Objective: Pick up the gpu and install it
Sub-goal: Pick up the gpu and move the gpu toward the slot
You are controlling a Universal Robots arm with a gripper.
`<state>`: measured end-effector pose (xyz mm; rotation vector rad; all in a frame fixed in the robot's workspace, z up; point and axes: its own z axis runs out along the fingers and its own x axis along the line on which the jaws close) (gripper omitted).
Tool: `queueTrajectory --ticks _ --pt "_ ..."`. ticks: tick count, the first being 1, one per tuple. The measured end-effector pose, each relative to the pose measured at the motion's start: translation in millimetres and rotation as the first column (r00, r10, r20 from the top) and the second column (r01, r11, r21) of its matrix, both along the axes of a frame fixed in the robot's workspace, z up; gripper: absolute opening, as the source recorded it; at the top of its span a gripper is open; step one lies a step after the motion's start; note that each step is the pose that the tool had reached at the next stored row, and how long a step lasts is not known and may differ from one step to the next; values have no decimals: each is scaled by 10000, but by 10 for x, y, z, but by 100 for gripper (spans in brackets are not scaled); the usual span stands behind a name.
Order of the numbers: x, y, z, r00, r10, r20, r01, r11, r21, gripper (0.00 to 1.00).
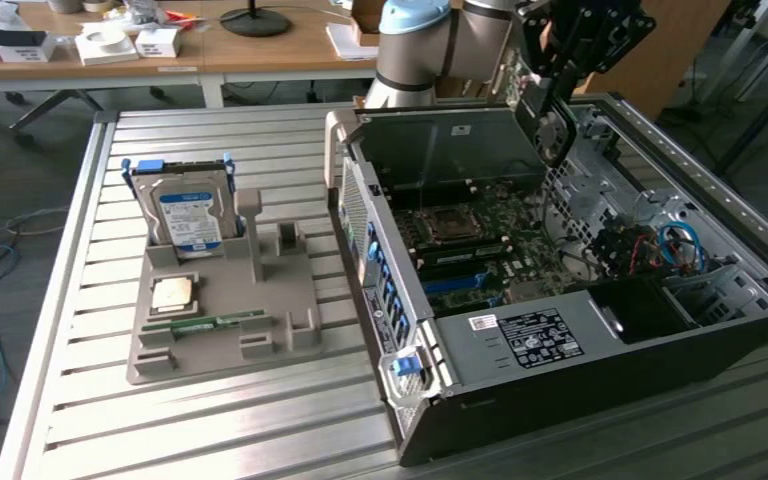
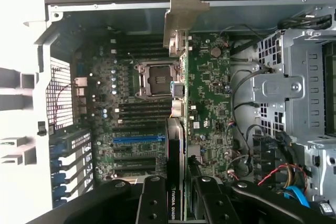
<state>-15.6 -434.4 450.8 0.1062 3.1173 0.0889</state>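
My gripper (image 1: 560, 60) hangs over the back of the open computer case (image 1: 558, 340), shut on the gpu (image 1: 548, 125). In the wrist view the gpu (image 2: 177, 129) is seen edge-on between the two black fingers (image 2: 152, 203), and my gripper (image 2: 179, 205) clamps its near end. Its silvery bracket (image 2: 184, 14) points away from the wrist, towards the case's far rim. The card floats above the green motherboard (image 2: 210, 93), apart from it, at right angles to the blue slot (image 2: 139, 140) and beside the processor socket (image 2: 155, 80).
A grey fixture tray (image 1: 224, 345) on the slatted metal table carries a hard drive (image 1: 191, 215), a processor chip (image 1: 173, 293) and a green memory stick (image 1: 204, 323). Inside the case are a drive cage (image 2: 294, 93) and loose cables (image 1: 671, 245). A wooden desk (image 1: 277, 55) stands behind.
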Motion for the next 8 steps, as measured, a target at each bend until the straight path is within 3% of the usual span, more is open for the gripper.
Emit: queueTrajectory --ticks 8 --pt "187 0 -9 10000 79 -17 -79 10000 0 26"
